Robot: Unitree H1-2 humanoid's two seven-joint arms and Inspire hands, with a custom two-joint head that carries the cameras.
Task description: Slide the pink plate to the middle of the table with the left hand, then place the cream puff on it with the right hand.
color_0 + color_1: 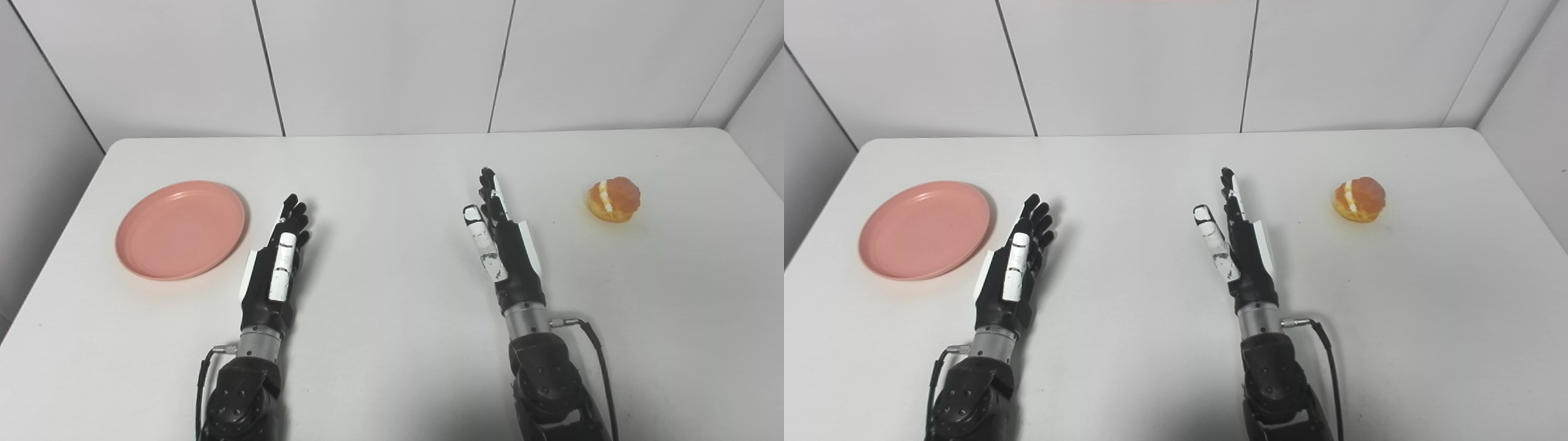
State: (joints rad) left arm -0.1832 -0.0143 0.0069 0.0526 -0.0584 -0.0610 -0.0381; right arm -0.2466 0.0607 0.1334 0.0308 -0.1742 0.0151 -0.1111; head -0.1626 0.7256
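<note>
Pink plate: flat on table, far left side, upright, nothing on it, not at the middle.
Table: white, matte, rounded far corners, grey shadow at bottom of view between the arms.
Cream puff: far right of table, golden-brown, white cream band showing on its left part, sits alone, well apart from plate.
Left robot hand: black with white panels, left of centre, just beside the plate's right rim, not touching it; fingers straight, pointing away from robot, slightly spread, holding nothing.
Right robot hand: right of centre, turned on edge, fingers stretched forward, thumb with white cover apart to its left; holding nothing; puff lies off to its right, well apart.
Arms: both enter from bottom edge, black wrists with silver collar, thin cable looping at each wrist.
Walls: white panels with dark seams behind table; side panels at left and right edges.
Hands vs each other: apart, bare table between them.
</note>
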